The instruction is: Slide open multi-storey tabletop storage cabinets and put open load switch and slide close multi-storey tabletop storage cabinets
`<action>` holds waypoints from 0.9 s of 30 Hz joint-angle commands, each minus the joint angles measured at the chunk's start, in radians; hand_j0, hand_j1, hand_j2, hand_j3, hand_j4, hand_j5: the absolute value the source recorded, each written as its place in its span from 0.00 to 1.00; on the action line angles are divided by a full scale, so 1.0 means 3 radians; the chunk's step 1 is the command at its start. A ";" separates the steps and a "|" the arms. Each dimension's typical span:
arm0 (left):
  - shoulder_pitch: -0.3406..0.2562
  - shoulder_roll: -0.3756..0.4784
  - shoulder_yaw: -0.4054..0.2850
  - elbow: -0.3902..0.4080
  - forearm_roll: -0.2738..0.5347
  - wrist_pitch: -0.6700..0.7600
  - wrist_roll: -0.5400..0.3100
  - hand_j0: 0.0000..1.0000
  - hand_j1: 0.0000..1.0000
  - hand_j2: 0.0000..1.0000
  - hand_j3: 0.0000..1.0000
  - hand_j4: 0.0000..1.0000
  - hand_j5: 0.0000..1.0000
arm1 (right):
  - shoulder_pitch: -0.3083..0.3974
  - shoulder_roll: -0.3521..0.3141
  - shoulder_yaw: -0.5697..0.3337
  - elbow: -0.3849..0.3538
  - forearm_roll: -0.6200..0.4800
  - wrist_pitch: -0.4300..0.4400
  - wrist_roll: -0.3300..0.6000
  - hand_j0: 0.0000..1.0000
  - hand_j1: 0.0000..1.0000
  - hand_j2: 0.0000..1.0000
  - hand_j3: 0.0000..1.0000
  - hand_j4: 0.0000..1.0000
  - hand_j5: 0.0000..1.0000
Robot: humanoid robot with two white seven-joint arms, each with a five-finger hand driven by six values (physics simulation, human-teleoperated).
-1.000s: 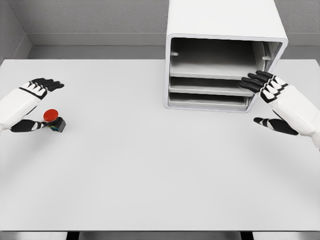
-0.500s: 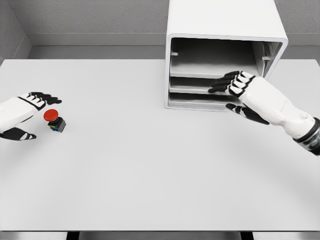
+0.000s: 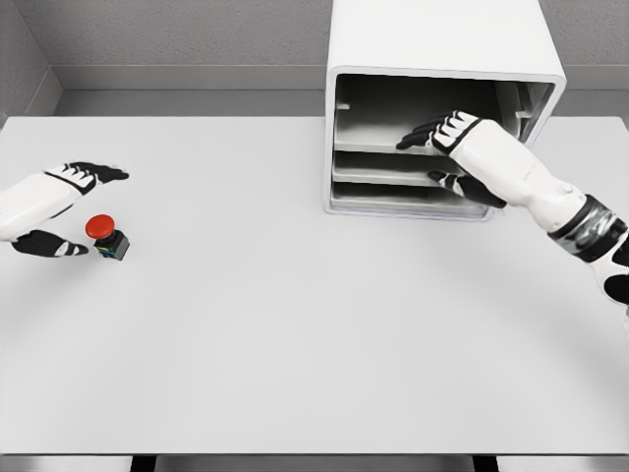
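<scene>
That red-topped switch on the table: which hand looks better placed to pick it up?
The left hand. Its open fingers sit on either side of the red-topped switch, not yet gripping it. The right hand is far across the table, reaching into the cabinet.

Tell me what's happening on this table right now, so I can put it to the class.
A two-armed robot is working at a white table. Its right hand reaches into the front of the white storage cabinet, fingers at the edge of the upper tray, with the thumb lower down by the trays beneath. Its left hand sits open around a red-capped switch at the table's left, fingers and thumb either side, not gripping it. The switch rests on the table, outside the cabinet.
</scene>
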 commanded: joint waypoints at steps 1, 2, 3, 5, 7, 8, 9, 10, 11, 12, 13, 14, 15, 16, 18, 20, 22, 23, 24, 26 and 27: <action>0.0000 0.0000 -0.0001 0.0011 0.0020 0.0010 0.0001 1.00 1.00 1.00 1.00 1.00 1.00 | -0.0005 0.0073 0.0051 0.0155 -0.0015 0.0000 0.0000 0.72 0.72 0.72 0.72 0.72 0.72; 0.0000 0.0000 -0.0006 0.0027 0.0010 0.0010 0.0001 1.00 1.00 1.00 1.00 1.00 1.00 | -0.0056 0.0083 0.0087 0.0186 -0.0015 0.0000 0.0000 0.72 0.72 0.72 0.72 0.72 0.72; 0.0005 0.0000 -0.0037 0.0032 0.0010 0.0010 0.0001 1.00 1.00 1.00 1.00 1.00 1.00 | -0.0092 0.0094 0.0128 0.0242 -0.0020 0.0000 0.0000 0.72 0.72 0.72 0.72 0.72 0.72; -0.0025 0.0016 -0.0144 0.0154 0.0010 0.0010 0.0001 1.00 1.00 1.00 1.00 1.00 1.00 | -0.0143 0.0175 0.0153 0.0339 -0.0015 0.0000 0.0000 0.72 0.72 0.72 0.72 0.72 0.72; -0.0031 0.0011 -0.0160 0.0211 -0.0021 0.0010 0.0001 1.00 1.00 1.00 1.00 1.00 1.00 | -0.0194 0.0181 0.0225 0.0349 -0.0015 0.0000 0.0000 0.72 0.72 0.72 0.72 0.72 0.72; -0.0046 0.0011 -0.0211 0.0231 -0.0026 0.0010 0.0001 1.00 1.00 1.00 1.00 1.00 1.00 | -0.0225 0.0181 0.0245 0.0385 -0.0015 0.0000 0.0000 0.72 0.72 0.72 0.72 0.72 0.72; -0.0046 0.0011 -0.0226 0.0236 -0.0026 0.0010 0.0001 1.00 1.00 1.00 1.00 1.00 1.00 | -0.0235 0.0191 0.0250 0.0395 -0.0015 0.0000 0.0000 0.72 0.72 0.72 0.72 0.72 0.72; -0.0046 0.0011 -0.0252 0.0236 -0.0026 0.0010 0.0001 1.00 1.00 1.00 1.00 1.00 1.00 | -0.0266 0.0206 0.0256 0.0441 -0.0015 0.0000 0.0000 0.72 0.72 0.72 0.72 0.72 0.72; -0.0046 0.0011 -0.0267 0.0236 -0.0026 0.0010 0.0001 1.00 1.00 1.00 1.00 1.00 1.00 | -0.0307 0.0206 0.0296 0.0482 -0.0015 0.0000 0.0000 0.72 0.72 0.72 0.72 0.72 0.72; -0.0046 0.0011 -0.0272 0.0262 -0.0026 0.0010 0.0001 1.00 1.00 1.00 1.00 1.00 1.00 | -0.0353 0.0206 0.0332 0.0533 -0.0020 0.0000 0.0000 0.72 0.72 0.72 0.72 0.72 0.72; -0.0046 0.0006 -0.0272 0.0287 -0.0041 0.0010 0.0001 1.00 1.00 1.00 1.00 1.00 1.00 | -0.0394 0.0211 0.0368 0.0580 -0.0020 0.0000 0.0000 0.72 0.72 0.72 0.72 0.72 0.72; -0.0046 0.0006 -0.0272 0.0293 -0.0041 0.0010 0.0001 1.00 1.00 1.00 1.00 1.00 1.00 | -0.0414 0.0216 0.0373 0.0605 -0.0020 0.0000 0.0000 0.72 0.72 0.72 0.72 0.72 0.72; -0.0056 0.0006 -0.0272 0.0318 -0.0041 0.0010 0.0001 1.00 1.00 1.00 1.00 1.00 1.00 | -0.0435 0.0216 0.0373 0.0615 -0.0020 0.0000 -0.0005 0.72 0.72 0.72 0.72 0.72 0.72; -0.0072 0.0006 -0.0272 0.0339 -0.0041 0.0010 0.0001 1.00 1.00 1.00 1.00 1.00 1.00 | -0.0460 0.0216 0.0394 0.0656 -0.0020 0.0000 0.0000 0.72 0.72 0.72 0.72 0.72 0.72; -0.0082 0.0006 -0.0272 0.0415 -0.0041 0.0010 0.0001 0.97 0.97 0.97 0.97 0.97 0.97 | -0.0516 0.0222 0.0450 0.0718 -0.0020 0.0000 -0.0005 0.72 0.72 0.72 0.72 0.72 0.72; -0.0123 0.0006 -0.0287 0.0436 -0.0046 0.0010 0.0001 0.94 0.94 0.94 0.94 0.94 0.94 | -0.0542 0.0278 0.0455 0.0799 -0.0020 0.0000 0.0000 0.72 0.72 0.72 0.72 0.72 0.72; -0.0153 0.0006 -0.0298 0.0441 -0.0046 0.0010 0.0001 0.91 0.91 0.91 0.91 0.91 0.91 | -0.0562 0.0278 0.0511 0.0845 -0.0020 0.0000 0.0000 0.73 0.73 0.73 0.73 0.73 0.73; -0.0158 0.0006 -0.0298 0.0456 -0.0046 0.0010 0.0001 0.87 0.87 0.87 0.87 0.87 0.87 | -0.0562 0.0278 0.0511 0.0851 -0.0020 0.0000 0.0000 0.73 0.73 0.73 0.73 0.73 0.73; -0.0184 0.0000 -0.0303 0.0456 -0.0046 0.0010 0.0001 0.86 0.86 0.86 0.86 0.86 0.86 | -0.0562 0.0278 0.0511 0.0861 -0.0020 0.0000 0.0000 0.73 0.73 0.73 0.73 0.73 0.73; -0.0199 0.0000 -0.0344 0.0461 -0.0046 0.0010 0.0001 0.85 0.85 0.85 0.85 0.85 0.85 | -0.0557 0.0278 0.0511 0.0861 -0.0020 0.0000 0.0000 0.73 0.73 0.73 0.73 0.73 0.73; -0.0204 0.0000 -0.0344 0.0461 -0.0046 0.0010 0.0001 0.85 0.85 0.85 0.85 0.85 0.85 | -0.0557 0.0278 0.0511 0.0861 -0.0020 0.0000 0.0000 0.73 0.73 0.73 0.73 0.73 0.73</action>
